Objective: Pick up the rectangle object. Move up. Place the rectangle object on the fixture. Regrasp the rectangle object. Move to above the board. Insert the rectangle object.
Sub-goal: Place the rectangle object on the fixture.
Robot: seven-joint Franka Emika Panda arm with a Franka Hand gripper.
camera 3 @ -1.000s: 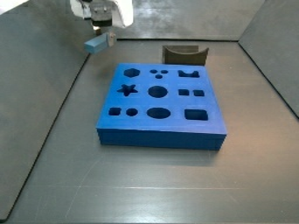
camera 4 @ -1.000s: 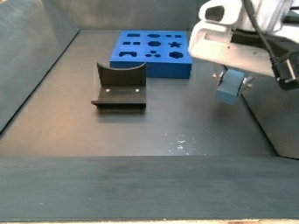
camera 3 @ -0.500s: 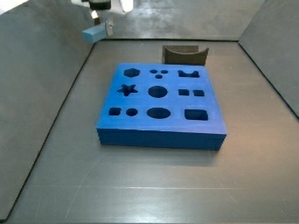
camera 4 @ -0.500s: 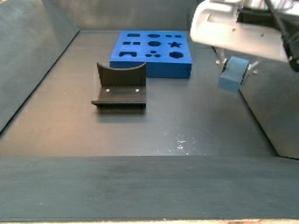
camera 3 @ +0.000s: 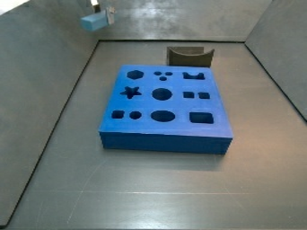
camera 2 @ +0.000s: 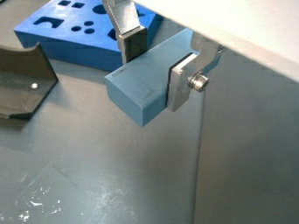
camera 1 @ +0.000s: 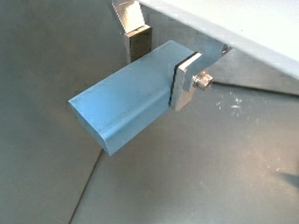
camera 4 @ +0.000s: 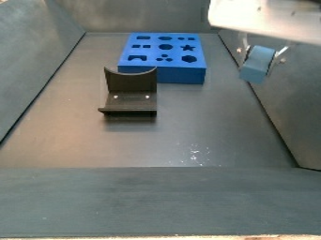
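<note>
Jaws closed on the rectangle object [camera 1: 131,103]: in both wrist views we see the two silver fingers [camera 2: 184,83] pressed flat against opposite faces of the light grey-blue block, one plate on the near face, its partner [camera 1: 135,31] rising behind the block. The gripper [camera 2: 158,63] holds the piece clear of the floor; the block is held roughly level, its long axis reaching out sideways from the fingers. In a side view the gripper [camera 4: 261,56] sits at the upper right of the frame, near the grey side wall [camera 4: 295,103], with the block [camera 4: 258,63] showing below the white body. In a side view from another angle we catch only the block [camera 3: 92,20] at the upper left edge of the frame, the arm mostly out of shot. The board [camera 3: 166,106] lies flat in mid-frame on the dark floor [camera 3: 156,189], cutouts facing up, well apart from the held piece. The fixture [camera 4: 128,91] stands on the floor at centre left, just in front of the board [camera 4: 166,55], nothing resting in it. In a wrist view fixture [camera 2: 21,80] and board [camera 2: 68,31] both lie off to one side of the block.
</note>
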